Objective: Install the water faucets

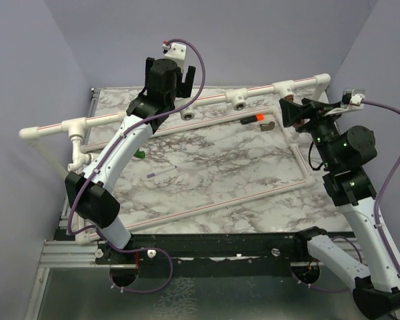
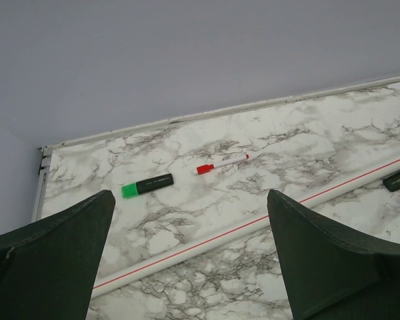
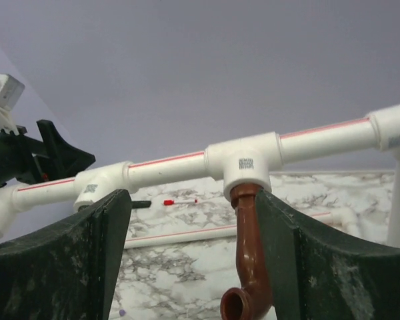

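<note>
While the left gripper (image 2: 190,197) hangs over the marble table (image 2: 307,153) with its fingers (image 2: 53,253) spread wide and grasping nothing, a green marker (image 2: 147,187) and a red pen (image 2: 221,163) lie beyond them at frame centre. The right gripper (image 3: 192,197) likewise has its fingers apart, clamping nothing. The reddish-brown faucet (image 3: 251,260) hangs from a white tee (image 3: 245,160) on the pipe (image 3: 167,167), lower centre-right of the frame, between the two fingers: apart from the left finger, just beside the right one.

I see the reddish-brown faucet (image 3: 251,260) hanging upright under a white tee (image 3: 245,161), lower centre, spout curled at the bottom; the green faucet (image 1: 141,155) lies left of centre overhead.
</note>
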Action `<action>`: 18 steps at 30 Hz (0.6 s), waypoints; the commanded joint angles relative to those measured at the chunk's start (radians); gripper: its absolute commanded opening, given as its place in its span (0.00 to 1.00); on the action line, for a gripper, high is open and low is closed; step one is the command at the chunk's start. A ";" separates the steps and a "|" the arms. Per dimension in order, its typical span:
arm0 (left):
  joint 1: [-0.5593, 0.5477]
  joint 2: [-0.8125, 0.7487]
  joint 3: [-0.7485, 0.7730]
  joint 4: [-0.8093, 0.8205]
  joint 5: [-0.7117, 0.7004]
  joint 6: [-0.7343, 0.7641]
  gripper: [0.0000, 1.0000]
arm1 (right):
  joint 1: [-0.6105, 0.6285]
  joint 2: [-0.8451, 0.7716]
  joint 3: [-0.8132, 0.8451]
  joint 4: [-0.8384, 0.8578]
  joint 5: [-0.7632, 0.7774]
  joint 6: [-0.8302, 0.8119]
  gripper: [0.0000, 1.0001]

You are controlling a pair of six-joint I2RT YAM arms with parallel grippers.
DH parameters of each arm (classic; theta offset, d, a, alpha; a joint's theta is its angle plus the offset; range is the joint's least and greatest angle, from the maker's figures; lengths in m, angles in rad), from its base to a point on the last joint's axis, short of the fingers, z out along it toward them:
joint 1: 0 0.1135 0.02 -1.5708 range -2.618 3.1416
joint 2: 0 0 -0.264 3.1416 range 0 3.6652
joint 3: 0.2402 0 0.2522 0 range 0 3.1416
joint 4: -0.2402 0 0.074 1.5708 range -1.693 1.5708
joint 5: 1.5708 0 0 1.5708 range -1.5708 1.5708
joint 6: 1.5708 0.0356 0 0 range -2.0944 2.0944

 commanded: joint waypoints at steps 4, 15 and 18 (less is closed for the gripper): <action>-0.009 0.035 -0.016 -0.072 0.011 0.004 0.98 | 0.003 0.000 0.132 -0.192 -0.056 -0.317 0.83; -0.009 0.043 -0.007 -0.078 0.015 0.002 0.97 | 0.003 0.026 0.170 -0.380 -0.072 -0.545 0.84; -0.010 0.042 -0.004 -0.080 0.014 0.001 0.98 | 0.003 0.048 0.181 -0.411 -0.058 -0.576 0.83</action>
